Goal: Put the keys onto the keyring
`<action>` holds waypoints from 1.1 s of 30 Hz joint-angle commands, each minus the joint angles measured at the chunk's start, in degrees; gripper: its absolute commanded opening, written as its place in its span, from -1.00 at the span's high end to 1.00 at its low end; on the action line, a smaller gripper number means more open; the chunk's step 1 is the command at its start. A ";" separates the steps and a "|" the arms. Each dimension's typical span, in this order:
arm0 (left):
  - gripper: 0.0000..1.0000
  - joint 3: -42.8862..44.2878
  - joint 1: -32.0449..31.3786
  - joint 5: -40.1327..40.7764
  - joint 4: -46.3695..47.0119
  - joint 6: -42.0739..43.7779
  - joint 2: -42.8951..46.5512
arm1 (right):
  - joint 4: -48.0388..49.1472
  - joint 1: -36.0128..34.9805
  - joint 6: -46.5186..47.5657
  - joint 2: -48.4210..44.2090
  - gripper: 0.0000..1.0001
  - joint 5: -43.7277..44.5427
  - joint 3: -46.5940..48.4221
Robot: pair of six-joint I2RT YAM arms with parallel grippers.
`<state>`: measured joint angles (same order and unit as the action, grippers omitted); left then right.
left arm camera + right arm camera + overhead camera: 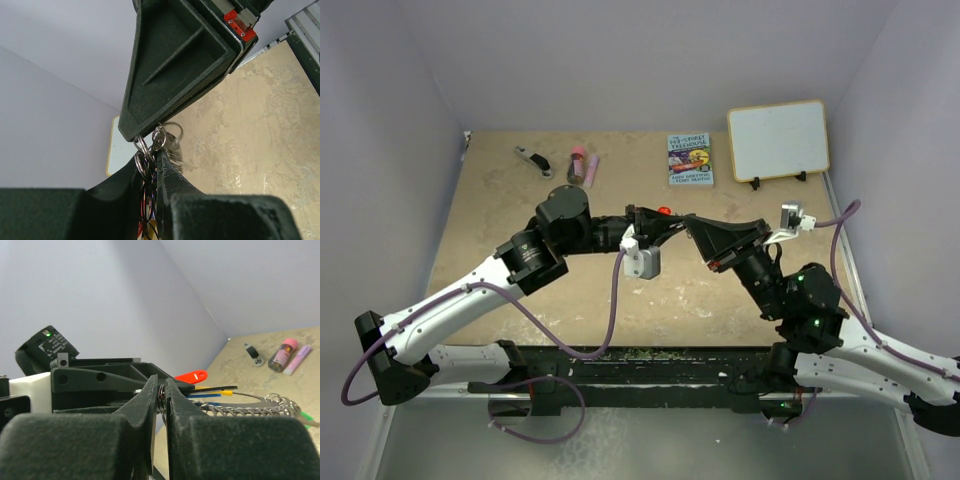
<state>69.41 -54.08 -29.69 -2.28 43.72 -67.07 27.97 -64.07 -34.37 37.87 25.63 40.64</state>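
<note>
- The left gripper (154, 167) is held above the worktop (500, 215), its fingers pressed close on thin wire loops of the keyring (250, 409)
- The keyring is carried in the air between both arms, with the keys (192, 376) bunched against it, a red head showing
- The bundle is judged light, stiff and slippery; loose keys are likely to swing, so the plain rim is best taken, not the beaded coil
- The right gripper (161, 389) is pinched almost together on a small split ring (162, 396), best gripped flat across its wire
</note>
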 commanded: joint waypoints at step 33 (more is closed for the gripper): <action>0.89 2.67 -0.35 4.96 8.67 -14.11 0.33 | 26.62 -3.53 4.32 8.03 1.00 10.80 -7.12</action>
<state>69.41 -54.02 -24.84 -2.46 34.04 -66.92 47.37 -66.24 -32.32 43.40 34.24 34.02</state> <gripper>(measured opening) 0.159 0.007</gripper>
